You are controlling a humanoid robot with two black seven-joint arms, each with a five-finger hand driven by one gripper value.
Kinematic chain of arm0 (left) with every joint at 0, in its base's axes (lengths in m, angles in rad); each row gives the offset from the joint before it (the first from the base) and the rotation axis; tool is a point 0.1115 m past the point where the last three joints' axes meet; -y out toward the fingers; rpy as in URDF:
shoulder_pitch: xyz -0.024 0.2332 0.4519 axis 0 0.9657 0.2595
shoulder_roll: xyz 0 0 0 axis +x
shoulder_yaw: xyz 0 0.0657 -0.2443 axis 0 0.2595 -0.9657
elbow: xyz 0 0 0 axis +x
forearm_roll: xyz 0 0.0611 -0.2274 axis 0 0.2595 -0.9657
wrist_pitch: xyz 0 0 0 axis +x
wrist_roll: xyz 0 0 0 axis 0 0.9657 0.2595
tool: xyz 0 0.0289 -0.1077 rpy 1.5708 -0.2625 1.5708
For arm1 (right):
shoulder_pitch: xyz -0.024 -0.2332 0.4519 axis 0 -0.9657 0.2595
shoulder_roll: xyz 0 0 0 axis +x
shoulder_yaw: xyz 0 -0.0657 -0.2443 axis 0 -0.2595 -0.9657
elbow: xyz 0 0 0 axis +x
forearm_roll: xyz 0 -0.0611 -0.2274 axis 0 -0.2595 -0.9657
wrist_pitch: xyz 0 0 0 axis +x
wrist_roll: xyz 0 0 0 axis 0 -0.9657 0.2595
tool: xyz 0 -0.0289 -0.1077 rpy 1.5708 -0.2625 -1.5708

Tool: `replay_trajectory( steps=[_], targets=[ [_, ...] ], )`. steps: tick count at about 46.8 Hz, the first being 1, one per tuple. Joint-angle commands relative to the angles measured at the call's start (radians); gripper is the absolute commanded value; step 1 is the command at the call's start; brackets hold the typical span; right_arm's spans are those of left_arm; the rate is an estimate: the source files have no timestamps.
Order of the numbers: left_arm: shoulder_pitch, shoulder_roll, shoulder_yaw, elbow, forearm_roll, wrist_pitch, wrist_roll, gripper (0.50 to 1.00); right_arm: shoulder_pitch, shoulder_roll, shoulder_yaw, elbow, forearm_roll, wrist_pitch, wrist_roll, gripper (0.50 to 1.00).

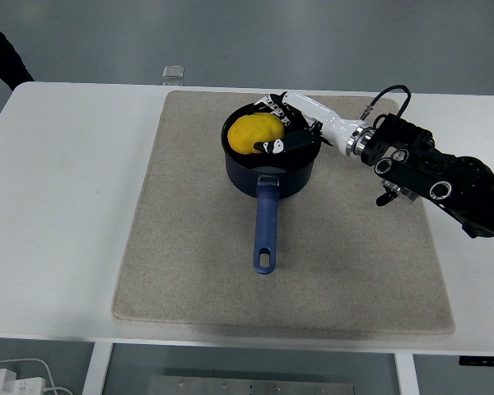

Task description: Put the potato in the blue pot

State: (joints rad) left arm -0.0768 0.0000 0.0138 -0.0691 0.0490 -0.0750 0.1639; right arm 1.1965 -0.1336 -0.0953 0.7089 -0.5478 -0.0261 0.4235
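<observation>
On the white table [74,206] in front of you lies a wide beige mat [189,247], and toward its far middle stands the blue pot [270,169], its long handle [266,226] pointing back at the near edge. From the right edge your right arm [445,177] reaches across to the pot, and the right hand [290,132] sits over the pot's mouth with its fingers curled around the potato [253,134]. You are gripping it from the right side and from above, with the thumb [273,147] across its near face. The potato is already down inside the rim, though from this angle you cannot quite tell whether it rests on the pot's floor or hangs just above it.

Judge the potato as firm and fairly heavy for its size: it will not give under your fingers, and its smooth rounded yellow skin can roll or slip if the grip is uneven. Your hold around its broad middle looks like the right place, since the tapered ends offer less to press against. A short drop should not harm it, but it may rock the pot, so ease it down before spreading the fingers, and lift them clear of the rim as you withdraw. Your left arm is not in the picture.
</observation>
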Motion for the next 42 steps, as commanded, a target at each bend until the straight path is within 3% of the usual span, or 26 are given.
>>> replay_trajectory(
  steps=[1,25,27,29,33,35,40,42],
  targets=[
    [0.0,0.0,0.0,0.0,0.0,0.0,0.0,0.996,0.0,0.0,0.0,0.0,0.0,0.0,0.0,0.5],
    [0.0,0.0,-0.002,0.0,0.0,0.0,0.0,0.996,0.0,-0.003,0.005,0.0,0.012,-0.005,0.0,0.502],
    [0.0,0.0,0.0,0.002,0.0,0.0,0.0,0.996,0.0,-0.003,0.005,0.0,0.017,-0.005,0.0,0.547],
    [0.0,0.0,-0.002,0.002,0.0,0.0,0.0,0.996,0.0,-0.003,0.005,0.0,0.019,-0.005,0.0,0.653],
    [0.002,0.0,0.0,0.0,0.0,0.0,0.0,0.996,-0.001,-0.001,0.005,0.0,0.022,-0.006,0.0,0.749],
    [0.002,0.0,0.0,0.0,0.0,0.0,0.0,0.996,-0.003,-0.001,0.006,0.0,0.022,-0.009,0.0,0.835],
    [0.002,0.0,0.0,0.0,0.0,0.0,0.0,0.996,-0.005,-0.003,0.005,0.0,0.049,-0.023,0.0,0.925],
    [0.002,0.0,0.0,-0.001,0.0,0.0,0.0,0.996,-0.011,-0.003,0.005,0.0,0.057,-0.023,0.0,0.93]
  ],
)
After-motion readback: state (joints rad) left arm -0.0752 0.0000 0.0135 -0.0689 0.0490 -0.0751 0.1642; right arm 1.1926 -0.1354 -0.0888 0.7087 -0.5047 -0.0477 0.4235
